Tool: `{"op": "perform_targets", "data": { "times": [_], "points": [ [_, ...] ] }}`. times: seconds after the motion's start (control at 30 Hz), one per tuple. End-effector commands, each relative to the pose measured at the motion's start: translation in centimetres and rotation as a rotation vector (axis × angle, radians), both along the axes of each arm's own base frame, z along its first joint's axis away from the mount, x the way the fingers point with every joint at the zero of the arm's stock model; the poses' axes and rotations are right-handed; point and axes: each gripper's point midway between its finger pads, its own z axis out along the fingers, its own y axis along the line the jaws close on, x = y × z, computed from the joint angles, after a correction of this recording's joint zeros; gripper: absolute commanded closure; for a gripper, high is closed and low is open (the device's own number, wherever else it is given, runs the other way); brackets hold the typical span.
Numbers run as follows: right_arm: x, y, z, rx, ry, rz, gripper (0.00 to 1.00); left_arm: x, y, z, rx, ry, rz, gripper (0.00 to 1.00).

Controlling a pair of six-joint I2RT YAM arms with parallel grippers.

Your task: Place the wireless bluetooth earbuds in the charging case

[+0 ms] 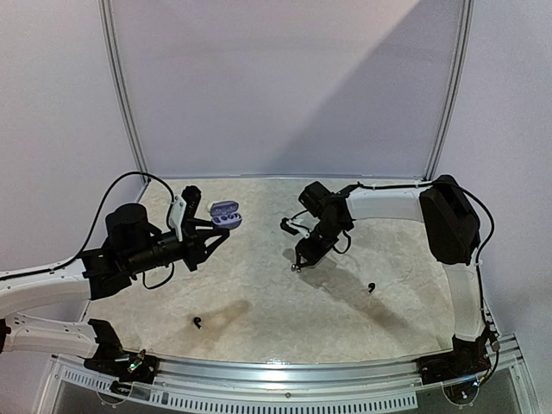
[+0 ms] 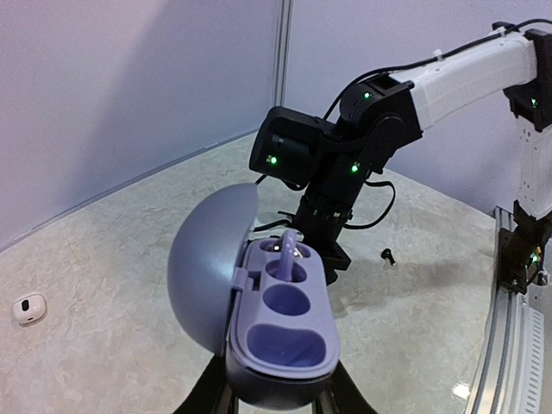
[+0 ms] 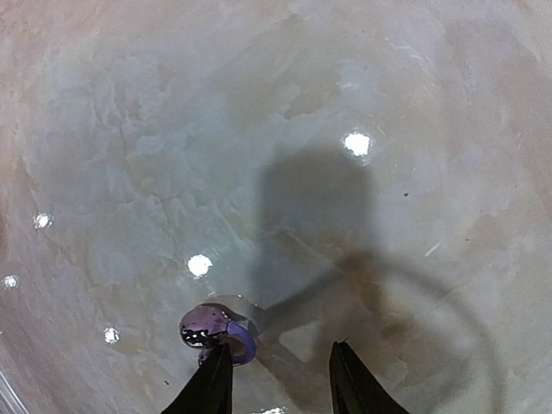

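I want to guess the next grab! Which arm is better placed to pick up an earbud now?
Right. The right jaws hang open over the table with a silvery earbud beside one tip. The left jaws are busy holding the open charging case.

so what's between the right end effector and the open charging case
Nothing. In the top view, the stretch of table between the right end effector and the charging case is bare.
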Motion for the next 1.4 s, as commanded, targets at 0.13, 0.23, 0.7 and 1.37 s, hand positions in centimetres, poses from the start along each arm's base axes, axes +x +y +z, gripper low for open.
{"op": "perform_targets", "data": {
  "times": [0.13,0.23,0.7,1.37],
  "points": [
    [-1.3,1.2,-1.4,0.049,0.054,0.038,0.64,0.2,-0.2,0.8,-0.003,-0.040,-0.019,1.00],
    [-2.1,1.7,-1.4,0.048,0.060,0.060,0.66,0.2,-0.3,0.7,0.000,-0.040,-0.024,1.00],
    [-5.1,2.7,-0.8,0.087,0.111,0.097,0.74,0.0,-0.5,0.3,0.024,-0.044,-0.044,1.00],
    [-7.3,1.0,0.1,0.047,0.130,0.100,0.76,-0.2,-0.5,0.1,0.039,-0.050,-0.053,1.00]
  ]
}}
